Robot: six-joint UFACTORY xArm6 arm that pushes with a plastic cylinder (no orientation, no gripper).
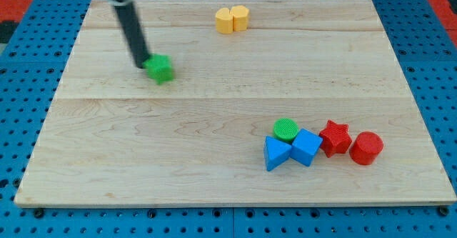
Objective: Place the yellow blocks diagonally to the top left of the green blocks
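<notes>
Pressed my tip point(141, 64) against green block point(160, 68), shape blurred, open surface point(178, 145) below. Saw two touching yellow blocks point(232, 19) near top edge. No jaws: bare rod.

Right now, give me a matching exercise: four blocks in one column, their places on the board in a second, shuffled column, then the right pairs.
Column one:
1. green block
2. yellow blocks
3. green cylinder
4. red cylinder

Column two:
A. farthest toward the view's right
B. at the view's top edge of the board, side by side
C. right beside my tip, on the view's left half
D. just above the two blue blocks

Pairs: 1-C, 2-B, 3-D, 4-A
</notes>
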